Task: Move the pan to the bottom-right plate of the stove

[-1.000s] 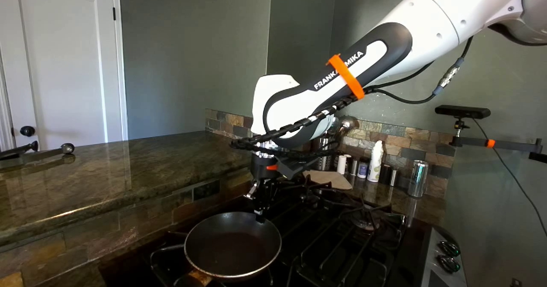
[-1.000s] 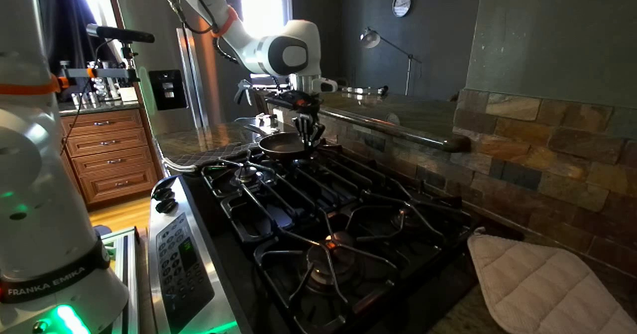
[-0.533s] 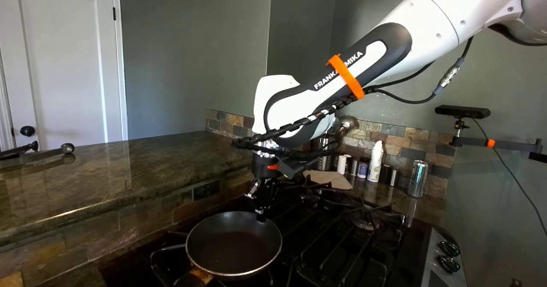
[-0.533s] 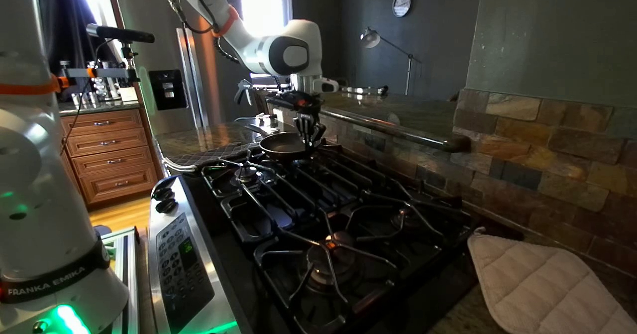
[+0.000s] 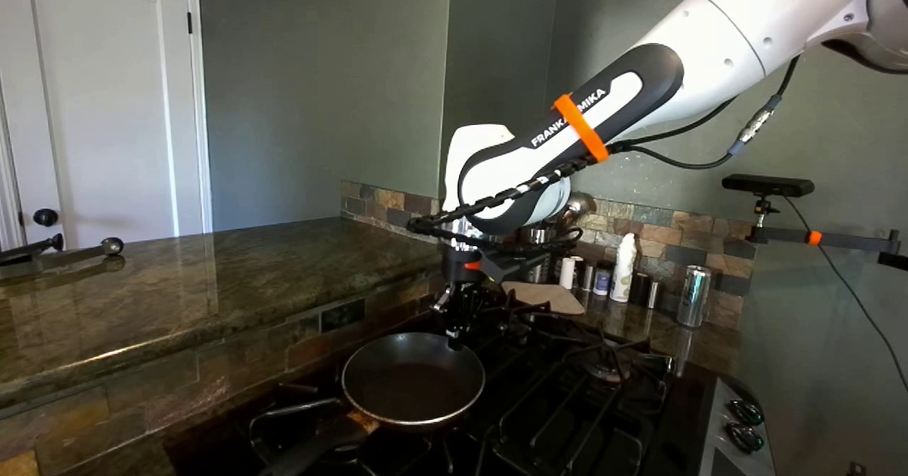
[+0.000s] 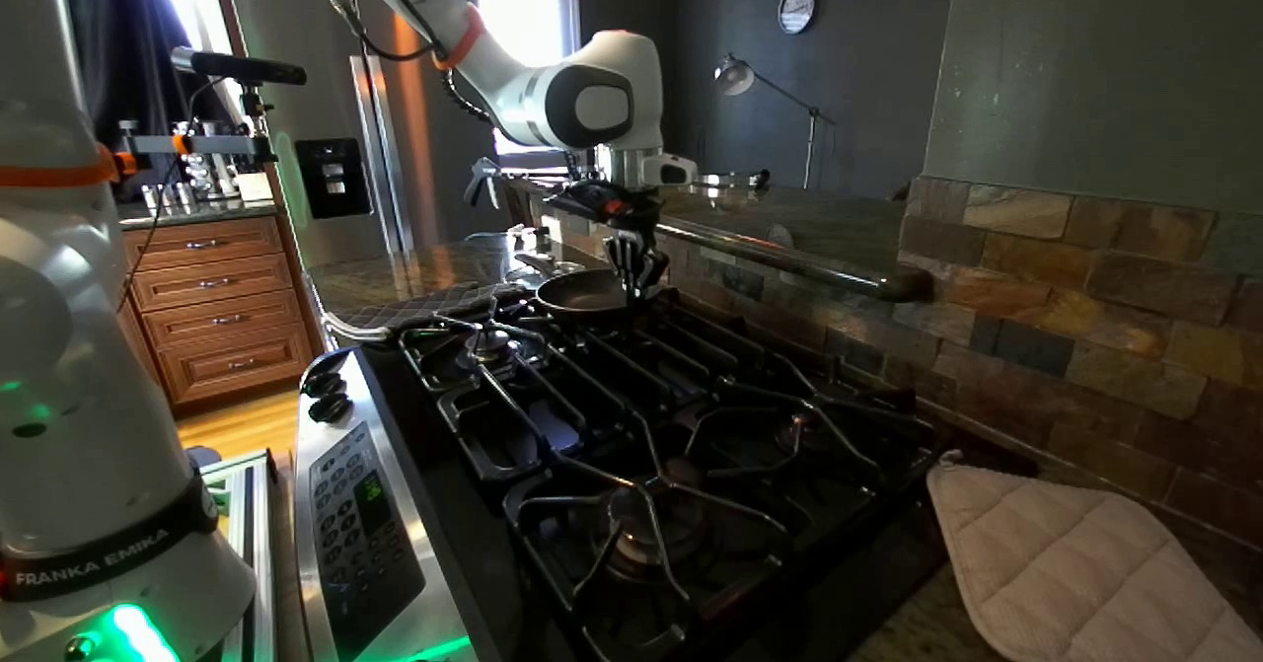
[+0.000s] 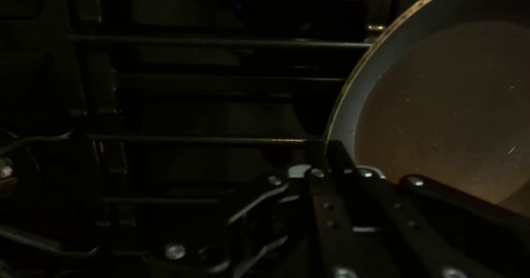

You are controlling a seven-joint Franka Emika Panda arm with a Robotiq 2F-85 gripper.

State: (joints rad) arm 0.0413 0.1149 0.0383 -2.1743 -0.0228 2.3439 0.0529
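At left in an exterior view lies the raised counter (image 5: 213, 277). Next, below its stove-side edge, comes the pan (image 5: 415, 380), over the stove (image 5: 684, 398); whether it touches down cannot be told. Its handle (image 5: 323, 442) points to the near left. The claw (image 5: 455, 341) is closed on the pan's far edge. Farther right, a beige pot holder (image 5: 545, 297) lies on the lower counter (image 5: 660, 323); a white bottle (image 5: 624, 269) and a silver can (image 5: 694, 296) stand near that counter's far edge.

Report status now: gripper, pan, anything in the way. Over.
Gripper clamped on the pan, opposite its handle. Pan over the grate bars; lifted or resting, can't tell. Those bars might snag it if dragged low.
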